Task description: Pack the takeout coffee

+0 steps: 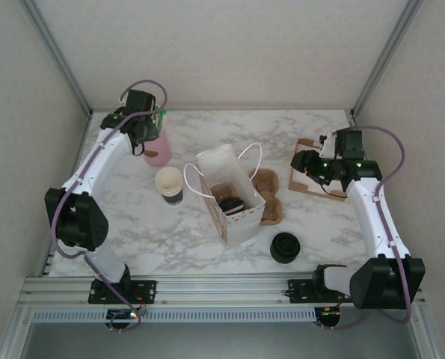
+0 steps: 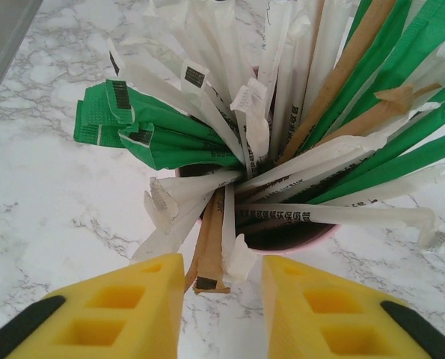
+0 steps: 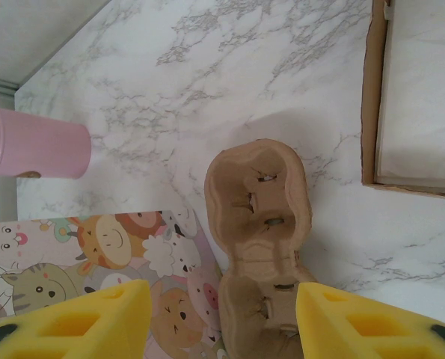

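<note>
Top external, coffee [image 1: 232,203] seemingly in bag [image 1: 241,224] (pink cup [image 1: 158,153], straws [image 2: 312,215])

White marbled surface [image 1: 132,239] was enclosed by pale textured walls [image 1: 222,45] on three sides. Metal posts [image 1: 57,56] rose at the rear corners; a metal rail [image 1: 222,288] edged the front.

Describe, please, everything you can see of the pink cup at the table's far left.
The pink cup is a matte-looking tumbler with a brown patch on its side, standing upright on the marble table, near its far left corner. It is crammed with wrapped straws in white, green and brown paper sleeves that fan out over its rim. The left gripper hangs open just above it, a brown straw's end close by; contact cannot be told.
</note>
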Motion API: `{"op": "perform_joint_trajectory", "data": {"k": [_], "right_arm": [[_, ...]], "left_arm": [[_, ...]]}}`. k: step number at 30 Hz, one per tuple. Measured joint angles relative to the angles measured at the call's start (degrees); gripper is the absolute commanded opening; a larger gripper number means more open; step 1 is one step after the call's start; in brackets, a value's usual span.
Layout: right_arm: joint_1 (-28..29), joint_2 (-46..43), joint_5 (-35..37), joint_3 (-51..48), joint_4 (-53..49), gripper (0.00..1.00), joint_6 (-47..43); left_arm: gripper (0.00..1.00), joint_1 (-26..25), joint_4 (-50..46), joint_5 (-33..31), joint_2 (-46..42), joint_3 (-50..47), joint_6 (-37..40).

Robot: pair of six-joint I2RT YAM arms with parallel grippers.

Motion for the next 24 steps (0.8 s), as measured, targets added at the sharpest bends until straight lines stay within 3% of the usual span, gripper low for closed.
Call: {"op": "perform_joint_trajectory", "data": {"k": [6,24], "right_arm": [[0.0,0.02,-0.15,-0.02,0.0,0.54,0.0],[0.0,0.04,-0.15,-0.2,0.15,0.54,-0.13]], "left_arm": [[0.36,0.0,-0.15,0.0,0.0,0.0,0.02],[0.17,0.0,-0.31,0.0,0.87,0.94,0.46]]}}
